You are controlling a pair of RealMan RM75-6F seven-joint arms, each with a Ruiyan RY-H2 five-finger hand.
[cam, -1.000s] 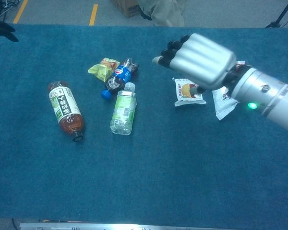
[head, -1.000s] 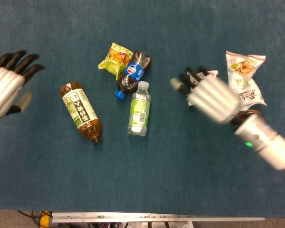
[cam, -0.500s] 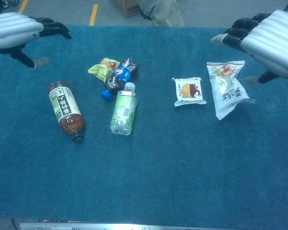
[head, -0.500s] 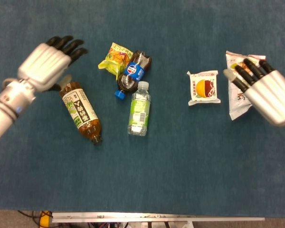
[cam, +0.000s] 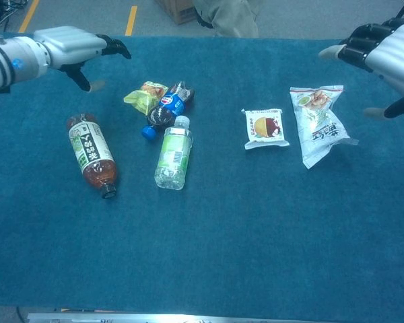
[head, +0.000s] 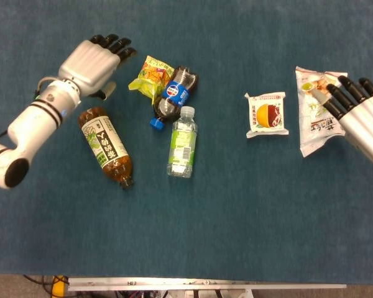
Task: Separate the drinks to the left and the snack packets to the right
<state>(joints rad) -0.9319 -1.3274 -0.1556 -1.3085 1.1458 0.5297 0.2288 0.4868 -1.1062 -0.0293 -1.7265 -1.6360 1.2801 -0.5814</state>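
Two snack packets already lie at the right of the frame on the blue tabletop [head: 248,211]: the small square packet [head: 267,114] with the round orange-and-red picture, and just beside it, further right, the long white packet [head: 317,108]. They are apart from each other and from every drink, which fits the right side serving as the snack area.

The right hand [head: 360,118] hangs at the right edge of the head view, over the outer edge of the long white packet, fingers straight and spread, holding nothing. In the chest view it sits high in the upper right corner, clear of the cloth.

The unsorted cluster sits upper centre. The yellow snack packet [head: 150,76] lies against the cola bottle [head: 174,93], whose blue cap points down and to the left; the water bottle's cap end touches or nearly touches the cola. This yellow packet is the one snack on the wrong side, hemmed in by drinks.

The tea bottle [head: 105,148] lies on its side, tilted, at the left, apart from the cluster, so it seems placed.

The left hand [head: 93,62] hovers in the upper left, above the tea bottle's base and near the yellow packet, fingers extended and empty. It looks poised to reach into the cluster, though for which item cannot be told.
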